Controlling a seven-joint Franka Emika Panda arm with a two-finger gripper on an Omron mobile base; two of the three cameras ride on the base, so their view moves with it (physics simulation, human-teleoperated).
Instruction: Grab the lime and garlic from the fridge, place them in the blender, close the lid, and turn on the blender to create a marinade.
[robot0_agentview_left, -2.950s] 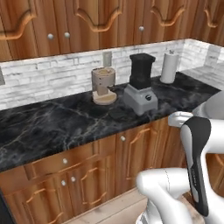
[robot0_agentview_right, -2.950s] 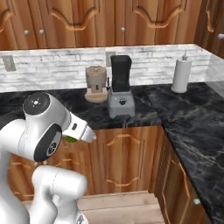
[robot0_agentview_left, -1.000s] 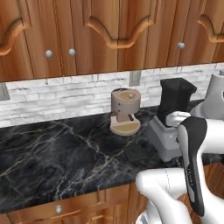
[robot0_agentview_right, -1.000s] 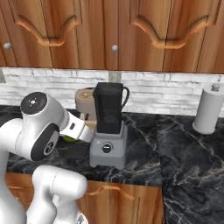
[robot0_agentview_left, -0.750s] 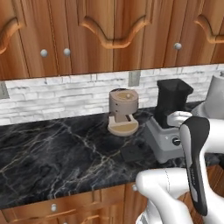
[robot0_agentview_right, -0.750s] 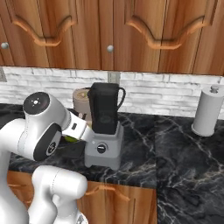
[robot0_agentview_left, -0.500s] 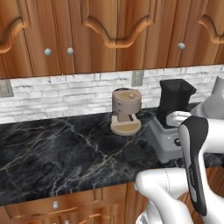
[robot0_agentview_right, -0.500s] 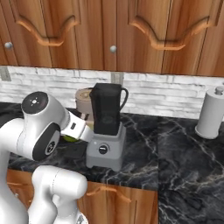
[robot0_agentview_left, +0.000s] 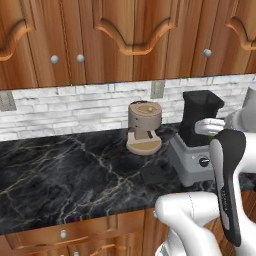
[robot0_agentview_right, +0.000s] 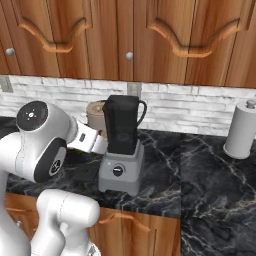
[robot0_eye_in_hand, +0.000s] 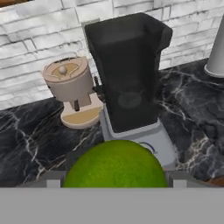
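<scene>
Black marble veined with white makes up the counter (robot0_agentview_left: 60, 170), which runs along a white brick backsplash (robot0_agentview_right: 180, 107) under a row of wooden wall cabinets (robot0_agentview_left: 125, 40). Its near edge sits over wooden drawers and doors. In the right base view the counter turns a corner at the right and comes toward the near side, with a white paper towel roll (robot0_agentview_right: 241, 129) standing at the far right by the wall.

The blender (robot0_agentview_right: 121, 150) stands near the counter's front edge, grey base with a round black knob below, tall dark jar above. In the hand view the jar's top is open and its inside looks dark; nothing can be made out in it. Just left of the blender and farther back, against the wall, is a tan cylindrical coffee machine (robot0_agentview_left: 144, 127). A small flat black square, the lid (robot0_agentview_left: 155, 174), lies on the counter left of the blender's base, in front of the coffee machine. Left of these the marble is bare for a long stretch, and to the right there is free surface between blender and towel roll.

The gripper (robot0_eye_in_hand: 114, 181) holds the lime (robot0_eye_in_hand: 115, 164), a round green fruit pinched between the two finger tips, with the jaws spread wide around it. It hangs in front of and a little above the blender's base, facing the jar.
</scene>
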